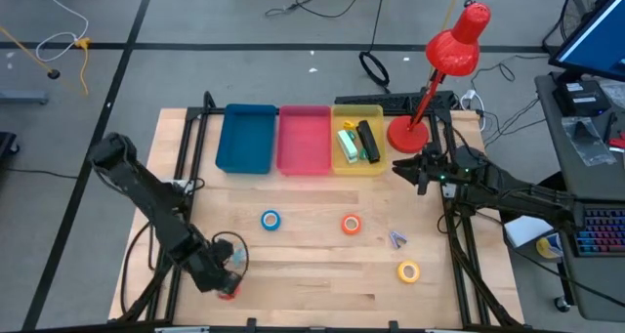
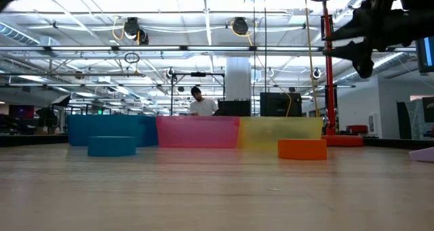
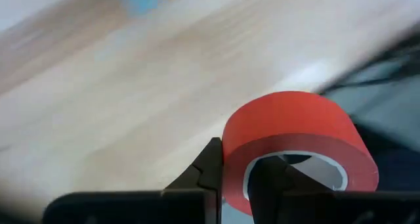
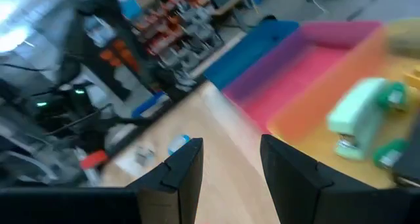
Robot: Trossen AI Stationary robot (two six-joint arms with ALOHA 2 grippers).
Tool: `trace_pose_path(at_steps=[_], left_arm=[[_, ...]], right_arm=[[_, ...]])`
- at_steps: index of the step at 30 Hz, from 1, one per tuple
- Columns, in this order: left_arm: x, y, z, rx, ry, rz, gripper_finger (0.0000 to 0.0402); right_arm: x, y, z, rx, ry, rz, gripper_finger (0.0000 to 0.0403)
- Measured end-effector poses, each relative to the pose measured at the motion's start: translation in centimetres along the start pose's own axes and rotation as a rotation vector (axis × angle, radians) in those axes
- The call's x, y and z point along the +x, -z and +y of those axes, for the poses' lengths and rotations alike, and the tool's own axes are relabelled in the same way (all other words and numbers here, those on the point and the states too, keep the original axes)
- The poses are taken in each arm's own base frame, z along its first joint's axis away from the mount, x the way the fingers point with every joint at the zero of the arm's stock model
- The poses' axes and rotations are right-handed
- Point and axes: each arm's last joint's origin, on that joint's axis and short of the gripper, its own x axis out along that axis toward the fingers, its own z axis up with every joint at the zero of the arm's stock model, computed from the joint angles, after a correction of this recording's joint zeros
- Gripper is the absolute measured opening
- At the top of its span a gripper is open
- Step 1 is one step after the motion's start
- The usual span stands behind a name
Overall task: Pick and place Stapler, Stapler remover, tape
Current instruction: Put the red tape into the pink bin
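While left claw [image 3: 230,184] grips red tape [image 3: 295,138], three rolls loose

Red tape [image 3: 295,142] partly behind fingers [image 3: 209,168]

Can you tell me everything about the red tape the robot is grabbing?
The red tape is a small ring with a smooth red outside and a pale inner core around its hole. It sits near the table's front left corner. The left claw is shut on it: one dark finger is outside the ring wall and the other is inside the hole. Nothing else touches it.
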Motion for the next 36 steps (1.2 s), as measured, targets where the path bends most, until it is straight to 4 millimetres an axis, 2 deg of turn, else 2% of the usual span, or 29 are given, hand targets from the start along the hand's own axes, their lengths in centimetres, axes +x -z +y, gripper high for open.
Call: trace_pose_path(at_steps=[3,7,14,20,25,30,36], left_arm=[[-1.7,-0.9,-1.0,-0.001,0.149,-0.096,0.0037],[-3.0,-2.9,-2.4,0.018,0.278,-0.197,0.0037],[-4.6,-7.5,-5.0,0.089,0.467,-0.327,0.0037],[-7.0,-11.1,-6.9,0.155,0.680,-0.445,0.0037],[-8.6,-13.4,-7.4,0.171,0.776,-0.497,0.0037],[-9.5,-14.8,-7.5,0.184,0.826,-0.495,0.0037],[-10.2,-15.4,-7.6,0.199,0.869,-0.479,0.0037]], right_arm=[[0.6,-0.1,0.3,-0.011,-0.133,-0.047,0.0144],[1.4,0.1,0.8,-0.060,-0.328,-0.142,0.0144],[3.0,0.9,2.1,-0.161,-0.455,-0.172,0.0144],[4.3,1.7,3.8,-0.262,-0.481,-0.204,0.0144],[5.9,1.2,6.7,-0.403,-0.478,-0.236,0.0145],[8.5,0.7,9.7,-0.527,-0.415,-0.256,0.0166],[12.6,0.7,12.0,-0.656,-0.364,-0.171,0.0206]])
